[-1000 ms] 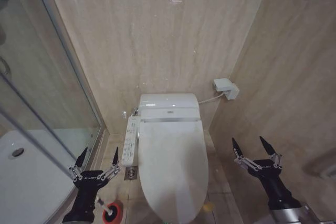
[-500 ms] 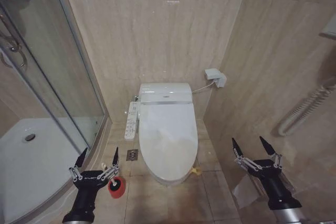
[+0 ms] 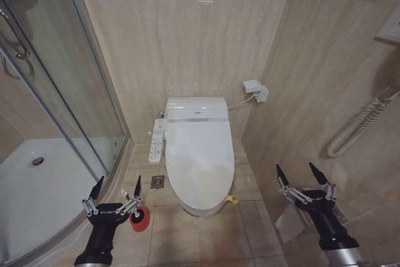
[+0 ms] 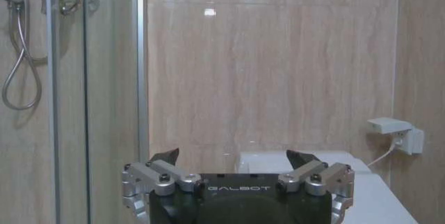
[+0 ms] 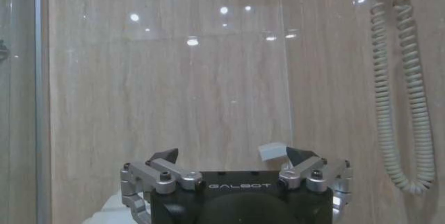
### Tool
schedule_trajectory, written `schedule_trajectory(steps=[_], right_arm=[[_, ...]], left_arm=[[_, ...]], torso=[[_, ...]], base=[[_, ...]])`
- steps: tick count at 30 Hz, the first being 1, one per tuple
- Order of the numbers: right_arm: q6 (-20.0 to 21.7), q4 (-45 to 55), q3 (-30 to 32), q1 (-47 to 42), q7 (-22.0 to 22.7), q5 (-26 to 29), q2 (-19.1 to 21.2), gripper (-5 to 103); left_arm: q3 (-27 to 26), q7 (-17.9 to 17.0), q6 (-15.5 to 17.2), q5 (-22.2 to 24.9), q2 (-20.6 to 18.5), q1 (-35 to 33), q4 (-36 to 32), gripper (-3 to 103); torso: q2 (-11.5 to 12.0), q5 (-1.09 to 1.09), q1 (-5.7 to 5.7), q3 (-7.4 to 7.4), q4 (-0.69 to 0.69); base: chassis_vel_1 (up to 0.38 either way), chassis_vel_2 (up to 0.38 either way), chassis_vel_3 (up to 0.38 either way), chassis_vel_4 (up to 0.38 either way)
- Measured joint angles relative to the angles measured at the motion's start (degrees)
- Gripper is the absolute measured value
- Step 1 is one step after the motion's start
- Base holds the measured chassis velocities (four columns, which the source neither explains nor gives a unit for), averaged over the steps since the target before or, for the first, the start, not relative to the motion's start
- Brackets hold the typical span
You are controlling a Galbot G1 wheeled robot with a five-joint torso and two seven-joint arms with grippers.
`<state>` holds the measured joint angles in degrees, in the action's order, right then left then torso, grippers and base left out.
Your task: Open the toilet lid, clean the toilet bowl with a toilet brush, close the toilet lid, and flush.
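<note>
You are facing the toilet square-on in the head view, and its toilet lid (image 3: 199,157) lies flat and closed, glossy white, with the small yellow strap (image 3: 232,199) poking out at its front edge on the floor side. The long white control panel (image 3: 156,142) runs along the toilet's left flank.

Your left gripper (image 3: 116,184) hangs low on the left, over the tiled floor beside the shower enclosure (image 3: 56,123), with its 2 fingers spread wide and nothing between them. The toilet brush (image 3: 132,209) stands in its red cup holder (image 3: 140,219) on the floor just beside and below that gripper's right fingertip; in this view the fingertip overlaps the brush handle, but you cannot tell whether they touch. The brush is not between the jaws.

Your right gripper (image 3: 301,174) hangs low on the right, near the side wall, well apart from the toilet, and its 2 fingers are also spread wide around empty air.

From the left wrist view, the left gripper (image 4: 233,156) points toward the back wall, with the wall socket (image 4: 397,133) off to one side.
</note>
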<state>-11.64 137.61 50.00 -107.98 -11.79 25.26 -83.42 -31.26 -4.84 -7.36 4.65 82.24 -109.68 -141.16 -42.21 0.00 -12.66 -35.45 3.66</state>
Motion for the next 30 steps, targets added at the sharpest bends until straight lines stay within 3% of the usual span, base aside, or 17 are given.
schedule_trajectory(steps=[30], right_arm=[[0.00, 0.00, 0.00, 0.00, 0.00, 0.00, 0.00, 100]], left_arm=[[0.00, -0.01, 0.00, 0.00, -0.01, 0.00, 0.00, 100]], torso=[[-0.01, -0.01, 0.02, 0.01, 0.00]], base=[[0.030, -0.013, -0.025, 0.013]])
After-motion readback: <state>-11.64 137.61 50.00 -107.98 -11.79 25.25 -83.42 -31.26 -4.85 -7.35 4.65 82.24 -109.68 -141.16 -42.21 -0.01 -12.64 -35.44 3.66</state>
